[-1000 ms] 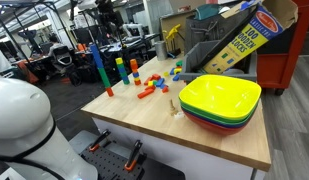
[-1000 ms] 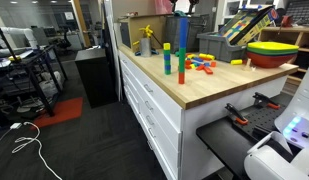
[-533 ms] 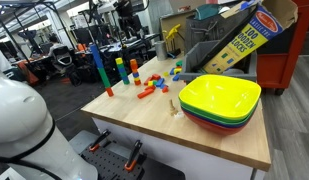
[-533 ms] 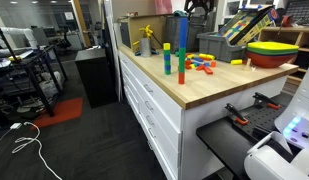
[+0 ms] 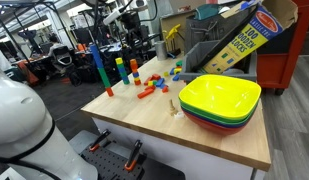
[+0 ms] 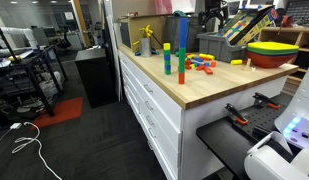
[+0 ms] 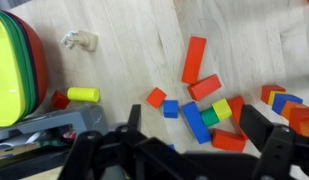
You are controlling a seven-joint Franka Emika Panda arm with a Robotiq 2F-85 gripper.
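My gripper is open and empty. It hangs above a scatter of toy blocks on the wooden table. Straight below it lie a long blue block, a green block and a yellow block, with red blocks around them. A long red block lies further off. In an exterior view the gripper hovers well above the block pile.
Stacked coloured bowls stand near the table's front edge, with a yellow cylinder beside them. A tall blue block tower and shorter towers stand at one end. A cardboard blocks box leans behind.
The arm has swung sideways over the table and come down a little, from near the towers to above the block pile. No block has moved.
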